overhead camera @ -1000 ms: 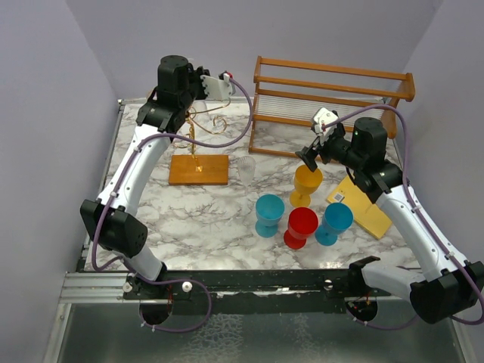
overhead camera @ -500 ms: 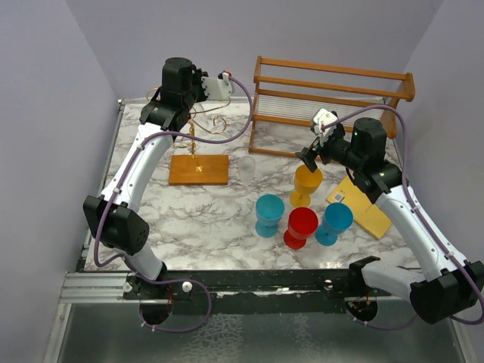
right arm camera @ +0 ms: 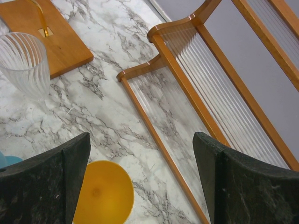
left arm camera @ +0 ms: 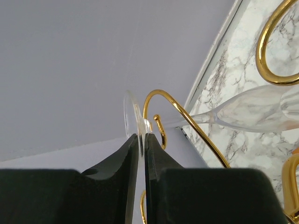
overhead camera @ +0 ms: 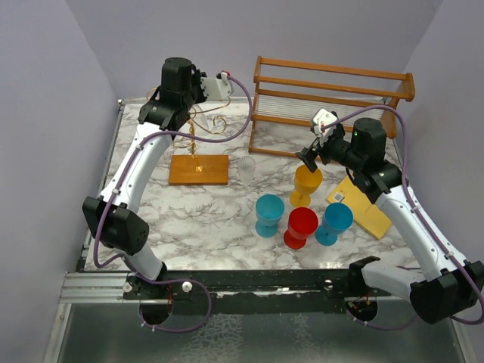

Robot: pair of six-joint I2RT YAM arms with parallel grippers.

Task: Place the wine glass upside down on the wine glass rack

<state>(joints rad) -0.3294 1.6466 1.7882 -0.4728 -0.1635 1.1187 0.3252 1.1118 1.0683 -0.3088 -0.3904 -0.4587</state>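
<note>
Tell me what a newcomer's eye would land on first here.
The left gripper, at the table's far left, is shut on the thin foot of a clear wine glass whose stem meets a curl of the gold wire rack. Next come the bright goblets at centre right: a yellow goblet, a red goblet and two blue goblets, with the right gripper open over the yellow one.

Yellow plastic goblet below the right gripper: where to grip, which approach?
Likely the bowl wall at the rim, from straight above. The yellow plastic goblet stands upright, mouth open, and the open right gripper hangs above it. A red goblet and a blue goblet stand close on its near side, so a sideways stem grab looks cramped.
</note>
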